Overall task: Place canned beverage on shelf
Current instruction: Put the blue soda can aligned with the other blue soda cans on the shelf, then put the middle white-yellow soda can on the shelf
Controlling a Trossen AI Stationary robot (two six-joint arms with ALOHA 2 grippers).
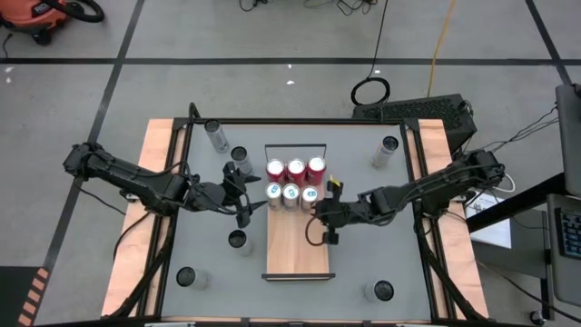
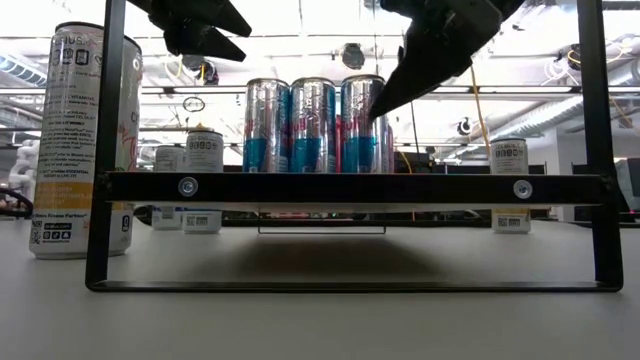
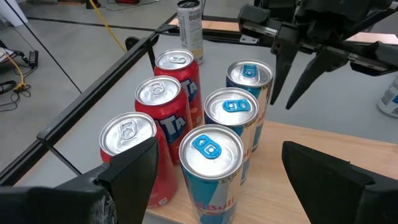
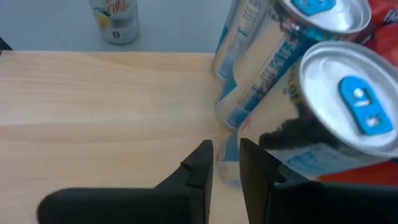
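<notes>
The light-wood shelf point(image 1: 298, 241) lies along the table's middle, with its black wire rail point(image 1: 295, 146) at the far end. Three red cans point(image 1: 295, 168) and three silver cans with blue tabs point(image 1: 290, 193) stand upright on its far half in two rows. My left gripper point(image 1: 256, 202) is wide open at the shelf's left side, level, with the nearest blue-tab can point(image 3: 211, 152) just ahead of its fingers point(image 3: 134, 171). My right gripper point(image 1: 320, 213) is over the shelf just near of the right-hand blue-tab can point(image 4: 348, 99), with only a narrow gap between its fingertips point(image 4: 227, 165) and nothing in it. My right gripper has the outer side of one finger point(image 4: 264, 162) close against the lower wall of the right-hand blue-tab can point(image 4: 298, 155). I cannot tell whether it touches. The can stands upright on the shelf.
Several loose cans stand on the grey table: two at the far left point(image 1: 216, 134), one at the far right point(image 1: 386, 150), one left of the shelf point(image 1: 239, 241), and one at each near corner point(image 1: 188, 277) point(image 1: 381, 291). The shelf's near half is bare wood.
</notes>
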